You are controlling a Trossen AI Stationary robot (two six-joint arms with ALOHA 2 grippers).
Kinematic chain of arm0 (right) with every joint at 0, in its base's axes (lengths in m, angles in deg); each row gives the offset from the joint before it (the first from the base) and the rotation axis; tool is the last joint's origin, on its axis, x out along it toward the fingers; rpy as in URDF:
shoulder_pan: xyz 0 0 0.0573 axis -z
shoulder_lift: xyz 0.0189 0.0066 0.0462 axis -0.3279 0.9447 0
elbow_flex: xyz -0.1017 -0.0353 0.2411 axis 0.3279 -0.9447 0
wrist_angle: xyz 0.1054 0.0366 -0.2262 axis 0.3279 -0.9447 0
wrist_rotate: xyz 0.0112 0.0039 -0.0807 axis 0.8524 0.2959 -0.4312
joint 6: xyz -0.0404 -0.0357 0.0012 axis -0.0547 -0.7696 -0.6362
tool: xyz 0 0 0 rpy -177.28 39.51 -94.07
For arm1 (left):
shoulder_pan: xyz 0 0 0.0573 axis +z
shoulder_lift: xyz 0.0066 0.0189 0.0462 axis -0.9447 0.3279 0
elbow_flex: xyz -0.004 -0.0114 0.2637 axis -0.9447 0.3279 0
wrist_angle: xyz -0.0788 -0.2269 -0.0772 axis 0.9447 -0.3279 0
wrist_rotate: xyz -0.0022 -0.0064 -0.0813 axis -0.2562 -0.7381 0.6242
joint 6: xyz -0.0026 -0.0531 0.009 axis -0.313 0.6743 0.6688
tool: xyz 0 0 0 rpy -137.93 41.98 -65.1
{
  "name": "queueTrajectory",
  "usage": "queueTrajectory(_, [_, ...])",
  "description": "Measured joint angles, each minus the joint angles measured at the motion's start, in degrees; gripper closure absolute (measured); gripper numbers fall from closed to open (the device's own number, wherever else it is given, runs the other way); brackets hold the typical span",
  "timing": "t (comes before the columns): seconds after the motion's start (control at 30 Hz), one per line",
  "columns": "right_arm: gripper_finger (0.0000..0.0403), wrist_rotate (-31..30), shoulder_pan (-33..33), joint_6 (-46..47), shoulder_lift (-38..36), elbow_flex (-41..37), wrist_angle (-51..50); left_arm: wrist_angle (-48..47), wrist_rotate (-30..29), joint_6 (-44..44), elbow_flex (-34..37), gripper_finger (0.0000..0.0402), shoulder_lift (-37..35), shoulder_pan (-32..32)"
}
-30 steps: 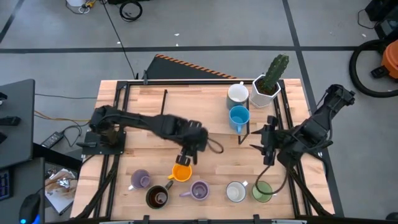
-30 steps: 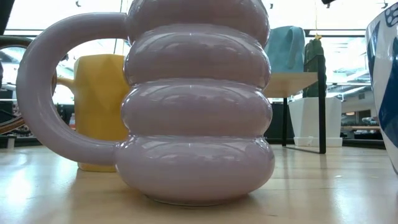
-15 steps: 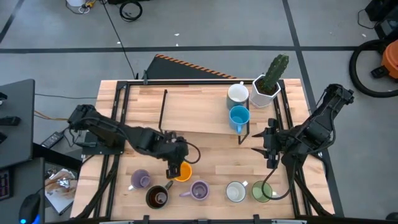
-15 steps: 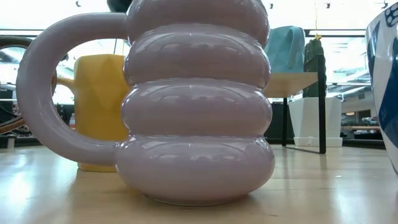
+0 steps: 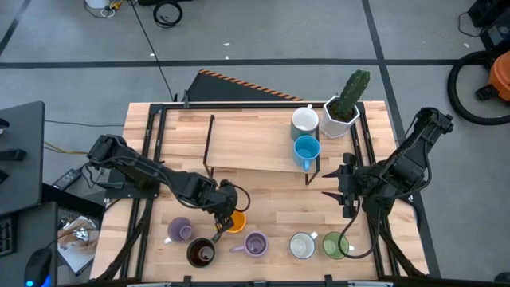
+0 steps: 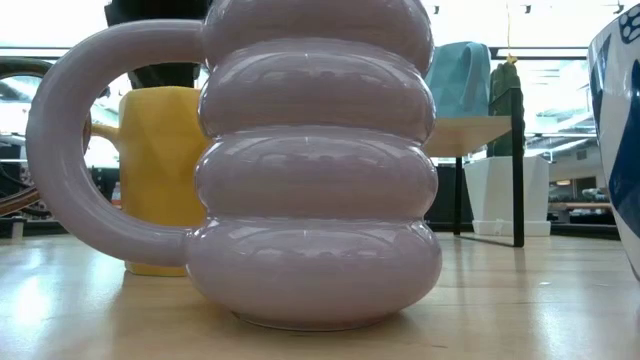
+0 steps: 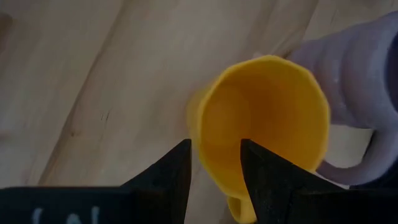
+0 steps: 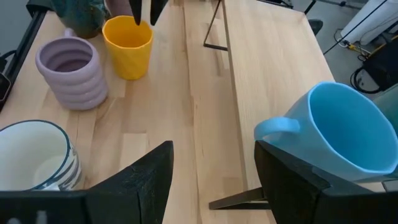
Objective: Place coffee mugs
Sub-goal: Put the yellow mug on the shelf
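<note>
Fingers of my left gripper [image 7: 214, 163] straddle the near wall of the orange mug [image 7: 264, 127], one inside the rim and one outside, set narrow around that wall; whether they pinch it or only bracket it I cannot tell. From above, my left gripper [image 5: 222, 209] sits over the orange mug [image 5: 233, 221], which stands upright on the table [image 5: 255, 151] in the front row, just beside the ringed lavender mug [image 5: 255, 244] and near the dark brown mug [image 5: 201, 253]. I judge this mug stiff, glazed and slippery, fairly light, and liable to chip if knocked against its neighbours, so a rim pinch opposite the handle seems the sound hold. Against the earlier frames, my left arm has drawn back toward its base and its gripper has come down to the orange mug, which has not moved. Farther from the orange mug, my right gripper [image 5: 347, 185] waits with fingers wide, beside the blue mug [image 5: 306, 150], unchanged.
</note>
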Motion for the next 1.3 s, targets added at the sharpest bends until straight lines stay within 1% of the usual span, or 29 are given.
queueTrajectory(0.3, [0.0173,0.3,0.0,0.0,0.0,0.0,0.0,3.4,0.1,-0.7,2.5,0.0258,1.1,0.2])
queueTrajectory(0.43, [0.0173,0.3,0.1,-0.2,0.0,0.0,0.1,3.7,-0.3,-2.1,3.6,0.0265,1.8,-0.1])
queueTrajectory(0.57, [0.0173,0.4,0.3,0.4,0.0,0.0,0.2,3.7,-0.5,-3.5,3.7,0.0296,2.1,-0.2])
queueTrajectory(0.77, [0.0176,0.4,0.4,2.7,0.0,0.0,0.6,3.6,-1.1,-6.6,3.6,0.0371,2.0,-0.1])
queueTrajectory(0.8, [0.0177,0.4,0.4,2.9,0.0,0.0,0.6,3.5,-1.4,-7.5,3.6,0.0378,2.0,-0.1])
queueTrajectory(0.97, [0.0181,0.1,0.7,3.0,0.0,0.0,0.6,3.4,-2.3,-13.2,3.6,0.0378,1.9,0.4])
queueTrajectory(1.17, [0.0181,0.0,1.9,3.0,0.0,0.0,0.6,2.6,-2.1,-20.8,3.0,0.0378,-0.2,3.4])
queueTrajectory(1.23, [0.0181,0.0,2.2,2.9,0.0,0.0,0.6,2.7,-1.3,-23.9,2.3,0.0378,-1.6,4.6])
queueTrajectory(1.3, [0.0182,-0.6,2.6,2.2,0.0,0.0,0.7,1.9,1.2,-27.1,1.5,0.0378,-2.8,5.8])
